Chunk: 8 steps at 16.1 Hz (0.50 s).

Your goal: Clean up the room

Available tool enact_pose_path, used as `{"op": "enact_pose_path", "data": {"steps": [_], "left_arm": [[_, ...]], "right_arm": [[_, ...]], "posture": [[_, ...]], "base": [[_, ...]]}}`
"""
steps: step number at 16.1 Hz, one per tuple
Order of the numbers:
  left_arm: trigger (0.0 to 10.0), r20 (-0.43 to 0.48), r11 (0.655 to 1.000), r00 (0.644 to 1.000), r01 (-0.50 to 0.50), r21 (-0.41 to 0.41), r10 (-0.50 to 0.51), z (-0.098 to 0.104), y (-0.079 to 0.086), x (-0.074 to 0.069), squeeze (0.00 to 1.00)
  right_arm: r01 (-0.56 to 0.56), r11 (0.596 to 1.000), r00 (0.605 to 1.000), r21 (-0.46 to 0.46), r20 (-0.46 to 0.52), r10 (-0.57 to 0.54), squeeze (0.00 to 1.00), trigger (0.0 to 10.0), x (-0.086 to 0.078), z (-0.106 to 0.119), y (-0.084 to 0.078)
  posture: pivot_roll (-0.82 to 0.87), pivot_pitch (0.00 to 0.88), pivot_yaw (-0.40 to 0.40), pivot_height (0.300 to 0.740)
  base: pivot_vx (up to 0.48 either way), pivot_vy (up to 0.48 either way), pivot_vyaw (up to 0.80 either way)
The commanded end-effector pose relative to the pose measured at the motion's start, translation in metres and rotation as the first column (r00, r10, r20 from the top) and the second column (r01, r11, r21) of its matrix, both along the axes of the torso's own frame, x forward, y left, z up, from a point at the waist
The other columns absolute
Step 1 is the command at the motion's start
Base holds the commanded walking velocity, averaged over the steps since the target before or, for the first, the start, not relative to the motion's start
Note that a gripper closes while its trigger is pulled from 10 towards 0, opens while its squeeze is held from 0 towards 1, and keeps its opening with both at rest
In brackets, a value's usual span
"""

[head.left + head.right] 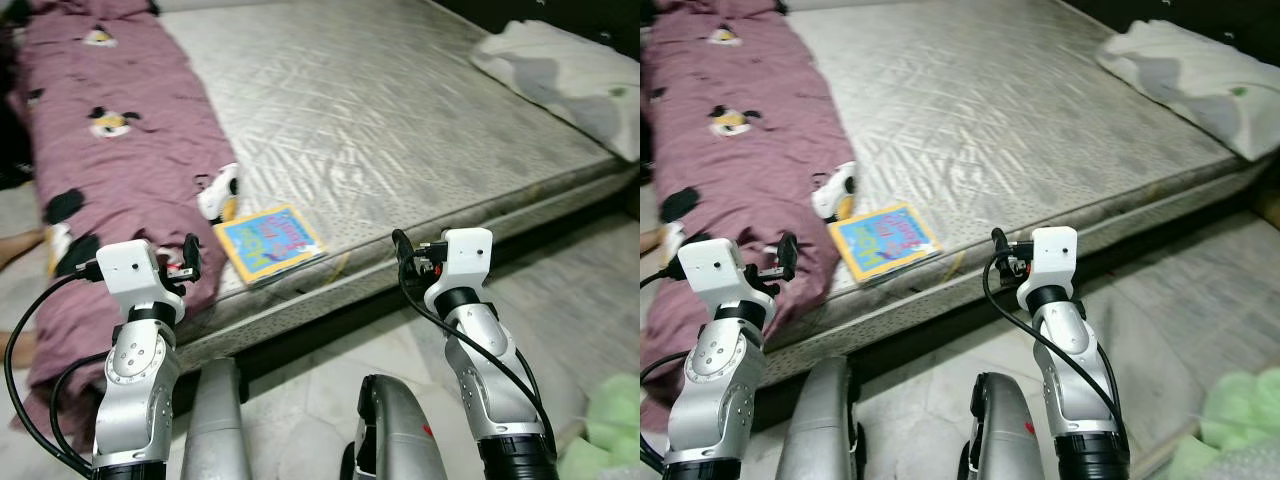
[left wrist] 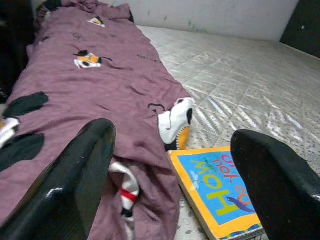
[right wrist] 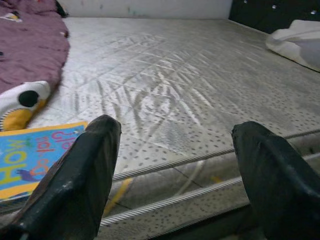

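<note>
book (image 1: 268, 243), blue cover with yellow border, flat on mattress (image 1: 400, 110) edge.

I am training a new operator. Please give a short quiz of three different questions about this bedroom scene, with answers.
1. True or false: the book lies on the floor.
2. What touches the book's left edge? A) white pillow B) purple blanket C) green bag
3. Are the left gripper and right gripper fingers open or shut?

Key: 1. False, it lies near the mattress edge. 2. B. 3. Both open, holding nothing.
</note>
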<state>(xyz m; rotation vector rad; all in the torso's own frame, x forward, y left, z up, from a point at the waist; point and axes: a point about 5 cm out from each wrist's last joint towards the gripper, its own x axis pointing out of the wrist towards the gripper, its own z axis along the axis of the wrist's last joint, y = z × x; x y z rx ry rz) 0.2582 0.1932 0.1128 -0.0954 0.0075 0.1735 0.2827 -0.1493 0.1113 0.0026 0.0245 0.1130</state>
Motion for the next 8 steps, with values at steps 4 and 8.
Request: {"op": "enact_pose_path", "data": {"steps": [4,8], "left_arm": [[10.0,0.023,0.999,0.999,0.036,-0.020,-0.035,0.0037,-0.0040,0.0006,0.00],[10.0,0.024,0.999,0.999,0.042,-0.022,-0.041,0.0041,-0.0051,0.0004,0.00]], "right_arm": [[-0.010,1.000,1.000,-0.016,0.005,0.010,0.00,10.0,0.0024,0.0023,-0.0004],[-0.020,0.999,1.000,-0.028,0.009,0.020,0.00,10.0,0.0024,0.0032,0.0005]], "posture": [[0.00,0.085,-0.078,0.607],[0.00,0.088,-0.081,0.607]], "base": [[0.159,0.000,0.00],[0.356,0.000,0.00]]}}
